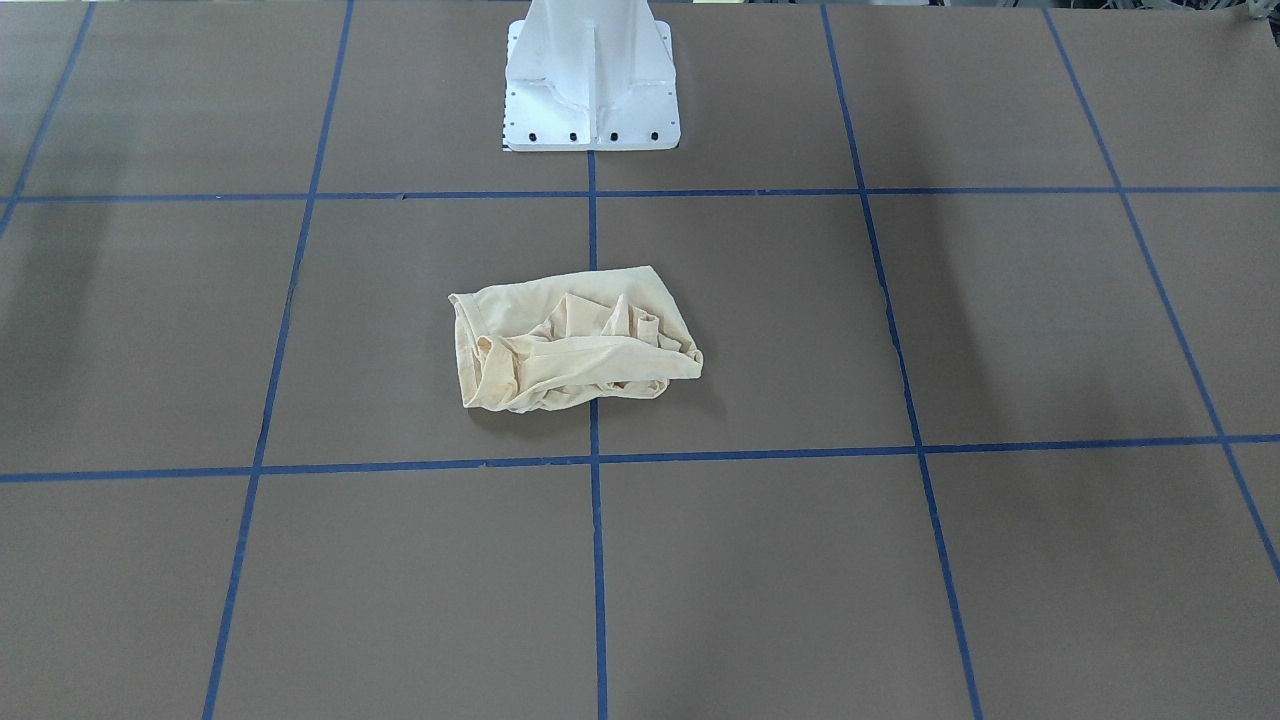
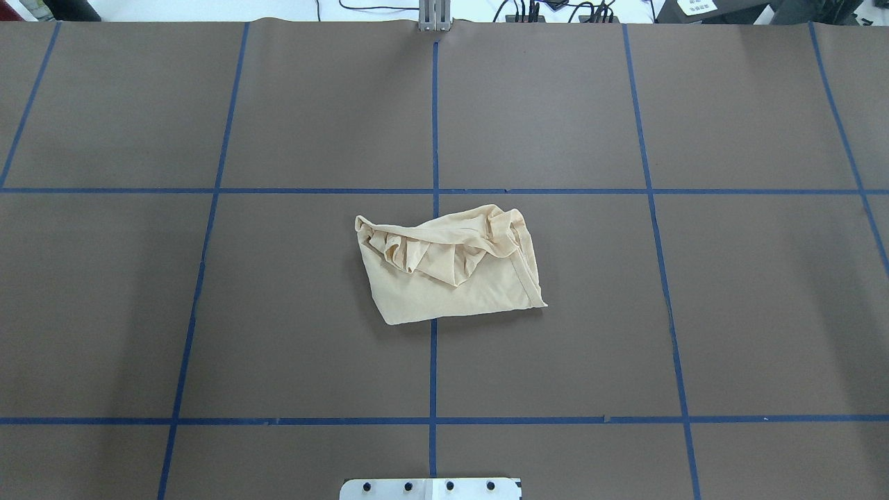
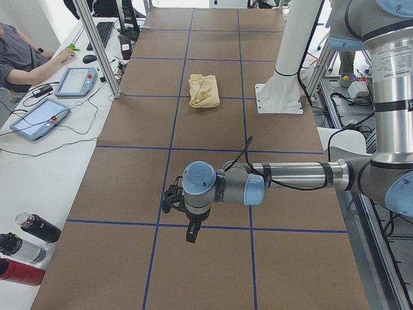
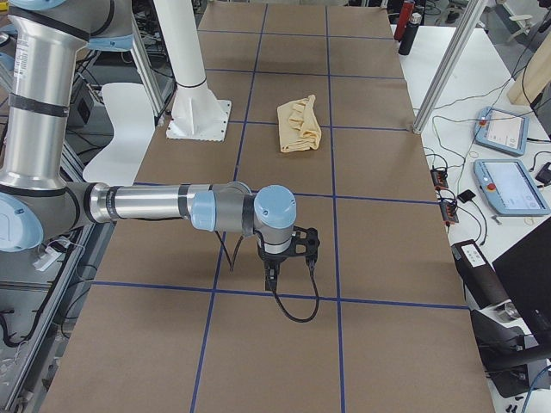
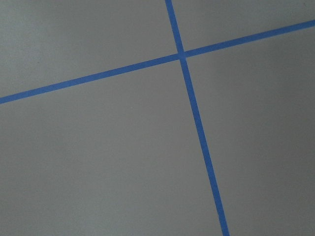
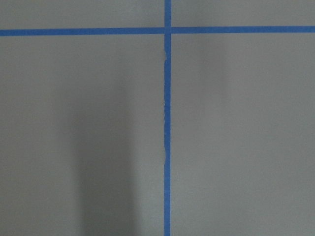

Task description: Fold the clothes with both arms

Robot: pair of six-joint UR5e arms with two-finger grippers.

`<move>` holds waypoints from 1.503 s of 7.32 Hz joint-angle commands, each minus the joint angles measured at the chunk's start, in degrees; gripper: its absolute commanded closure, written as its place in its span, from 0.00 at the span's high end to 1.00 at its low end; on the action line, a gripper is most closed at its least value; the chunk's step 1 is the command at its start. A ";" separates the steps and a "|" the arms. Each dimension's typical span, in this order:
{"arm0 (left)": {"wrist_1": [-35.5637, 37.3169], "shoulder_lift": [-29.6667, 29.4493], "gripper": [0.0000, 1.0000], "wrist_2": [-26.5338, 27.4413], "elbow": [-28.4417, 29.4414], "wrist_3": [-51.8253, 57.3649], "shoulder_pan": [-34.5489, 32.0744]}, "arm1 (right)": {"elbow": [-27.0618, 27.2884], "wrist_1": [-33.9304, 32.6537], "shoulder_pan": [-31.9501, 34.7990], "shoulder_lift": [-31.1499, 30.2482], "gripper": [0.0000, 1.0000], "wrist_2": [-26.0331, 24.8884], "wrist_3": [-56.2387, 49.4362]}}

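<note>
Matte brown table (image 2: pixel 757 312); crumpled thin cream T-shirt (image 2: pixel 455 285).

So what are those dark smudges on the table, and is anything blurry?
Front-facing view: they are soft shadow bands, not stains, lying on the table either side of the shirt. Right wrist view: a similar dim band left of the tape. Overhead view: nearly even light, shirt sharp. No glare or obvious blur in any view.
</note>
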 commanded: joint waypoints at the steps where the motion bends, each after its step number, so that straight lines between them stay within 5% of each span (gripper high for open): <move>1: -0.22 -0.07 1.00 0.05 -0.08 0.11 0.09 | -0.50 2.43 0.04 -0.35 1.00 0.07 -0.14; 11: -3.21 -0.78 1.00 -0.47 -3.77 0.20 0.09 | -2.00 2.35 -0.13 -2.81 1.00 -0.72 -0.40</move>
